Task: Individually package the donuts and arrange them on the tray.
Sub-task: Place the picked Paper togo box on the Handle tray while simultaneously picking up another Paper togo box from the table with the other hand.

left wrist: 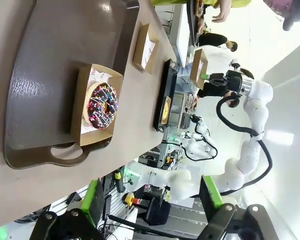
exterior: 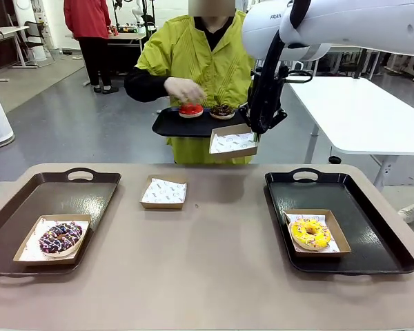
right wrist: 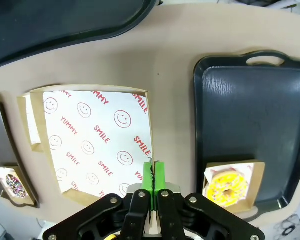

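We see our right tool clamped on a paper-lined brown cardboard box, beige table beneath, grey floor beyond; our left tool gapes empty.

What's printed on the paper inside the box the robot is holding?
The paper is white with red smileys, YUMMY and SMILE; clearest in right wrist view.

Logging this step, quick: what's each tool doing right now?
Left tool: open, empty.
Right tool: closed on the paper-lined box.
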Motion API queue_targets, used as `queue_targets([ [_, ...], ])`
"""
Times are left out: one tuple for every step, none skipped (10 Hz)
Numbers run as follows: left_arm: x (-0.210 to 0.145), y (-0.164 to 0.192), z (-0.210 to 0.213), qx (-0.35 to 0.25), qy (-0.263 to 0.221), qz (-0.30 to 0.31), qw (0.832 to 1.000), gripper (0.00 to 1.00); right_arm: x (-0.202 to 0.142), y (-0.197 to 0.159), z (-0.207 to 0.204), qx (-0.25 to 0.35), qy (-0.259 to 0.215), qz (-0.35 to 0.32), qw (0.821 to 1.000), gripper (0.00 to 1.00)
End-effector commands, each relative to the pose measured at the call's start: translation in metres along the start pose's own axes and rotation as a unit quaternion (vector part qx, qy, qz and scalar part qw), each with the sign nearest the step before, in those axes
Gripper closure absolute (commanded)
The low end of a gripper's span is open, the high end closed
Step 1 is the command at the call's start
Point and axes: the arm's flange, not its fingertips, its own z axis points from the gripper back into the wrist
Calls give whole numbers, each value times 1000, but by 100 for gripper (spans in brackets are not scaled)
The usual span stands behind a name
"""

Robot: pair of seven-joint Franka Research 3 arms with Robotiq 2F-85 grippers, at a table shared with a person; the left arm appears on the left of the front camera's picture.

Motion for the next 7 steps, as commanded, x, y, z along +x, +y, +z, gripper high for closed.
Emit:
queue_targets([
  [-3,-2,3,-3,-3,-2,1000,0,-4,-2,3,1,-5,0,1000,100],
  [-3,-2,3,-3,-3,-2,1000,0,-4,-2,3,1,-5,0,1000,100],
  [-3,-2,3,-3,-3,-2,1000,0,-4,-2,3,1,-5,0,1000,100],
  [-3,-2,3,-3,-3,-2,1000,0,-4,-2,3,1,-5,0,1000,100],
  [-3,-2,3,-3,-3,-2,1000,0,-4,-2,3,1,-5,0,1000,100],
  [-3,-2,3,-3,-3,-2,1000,0,-4,-2,3,1,-5,0,1000,100],
  [-3,-2,3,-3,-3,-2,1000,0,-4,-2,3,1,-5,0,1000,100],
])
